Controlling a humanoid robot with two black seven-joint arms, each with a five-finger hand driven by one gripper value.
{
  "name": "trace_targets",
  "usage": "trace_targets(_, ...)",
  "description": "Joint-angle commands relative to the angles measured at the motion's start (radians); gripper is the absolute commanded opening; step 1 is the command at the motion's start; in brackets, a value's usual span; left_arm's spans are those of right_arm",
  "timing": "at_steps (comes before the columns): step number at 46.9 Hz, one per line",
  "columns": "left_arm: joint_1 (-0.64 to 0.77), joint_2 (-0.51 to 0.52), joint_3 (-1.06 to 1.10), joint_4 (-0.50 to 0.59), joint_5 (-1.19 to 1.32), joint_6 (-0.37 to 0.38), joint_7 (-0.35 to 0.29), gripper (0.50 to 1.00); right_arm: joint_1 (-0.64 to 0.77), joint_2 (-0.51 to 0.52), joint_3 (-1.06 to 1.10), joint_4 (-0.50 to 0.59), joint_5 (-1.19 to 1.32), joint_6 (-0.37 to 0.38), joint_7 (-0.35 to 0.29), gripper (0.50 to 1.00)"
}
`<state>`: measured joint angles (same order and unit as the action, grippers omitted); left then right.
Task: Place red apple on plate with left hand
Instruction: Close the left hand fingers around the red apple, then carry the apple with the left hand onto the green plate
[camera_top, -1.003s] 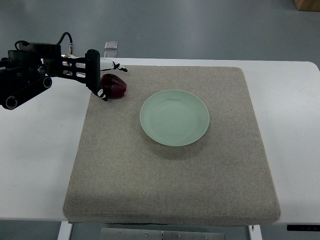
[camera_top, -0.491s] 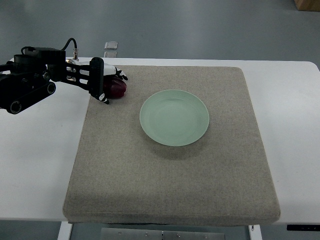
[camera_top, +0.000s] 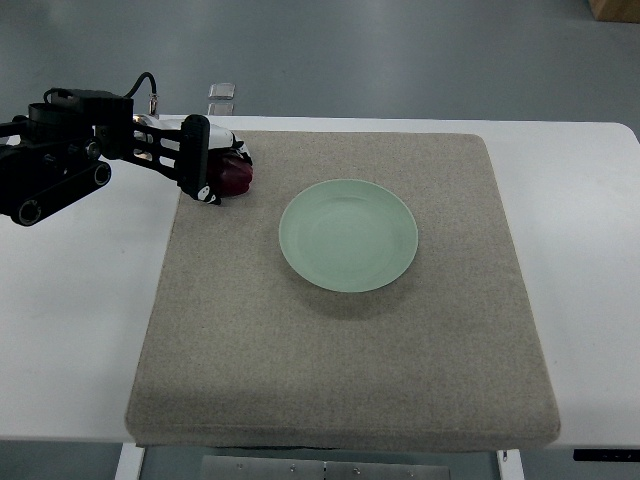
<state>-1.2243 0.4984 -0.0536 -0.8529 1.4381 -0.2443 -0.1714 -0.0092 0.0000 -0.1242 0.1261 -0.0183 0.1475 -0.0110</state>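
- One camera only, looking steeply down on a white table (camera_top: 590, 300) with a big grey-beige mat (camera_top: 340, 350) covering most of it.
- Pale green plate (camera_top: 348, 235) sitting flat near the middle of the mat, nothing on it. Using it as the landmark for everything below.
- Dark red apple (camera_top: 237, 177) up and to the left of the plate, resting on the mat near its far-left corner. Close to the plate but clearly apart from it, a strip of bare mat between the two.
- Left hand (camera_top: 207, 168) reaching in from the left side of the plate, black arm (camera_top: 50, 170) running off the left picture edge, a black cable looping above the wrist.
- Fingers (camera_top: 197, 160) wrapped round the apple's left side and over its top, a white-tipped bit showing at the far side and another at the near-left side. Looks like a proper grasp closed on the apple, only the right part of the fruit peeking out toward the plate.
- Can't tell whether the apple is lifted at all or still touching the mat; too little shadow to go on.
- Right of the plate: just bare mat, then bare table.
- Beyond the plate, past the far edge of the table: small clear-looking block (camera_top: 222, 91) on the grey floor (camera_top: 400, 50), well away from the plate, too small to make out.
- Far top-right corner: a sliver of something brown (camera_top: 612, 8), cut off by the frame.
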Motion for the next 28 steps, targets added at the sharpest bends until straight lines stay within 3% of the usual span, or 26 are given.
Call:
trace_targets(1,-0.012,0.005,-0.003,-0.035,-0.002,-0.003,-0.002,0.500,0.000,0.000,0.000,0.000,0.001,0.000,0.000,0.964)
trace_targets(20,-0.044,0.117,-0.012,-0.408,-0.008,0.003,-0.016,0.500,0.000,0.000,0.000,0.000,0.000,0.000,0.000,0.964)
trace_targets(28,-0.041,0.085,-0.012,-0.408,0.002,0.016,-0.013,0.500,0.000,0.000,0.000,0.001,0.000,0.000,-0.001,0.964)
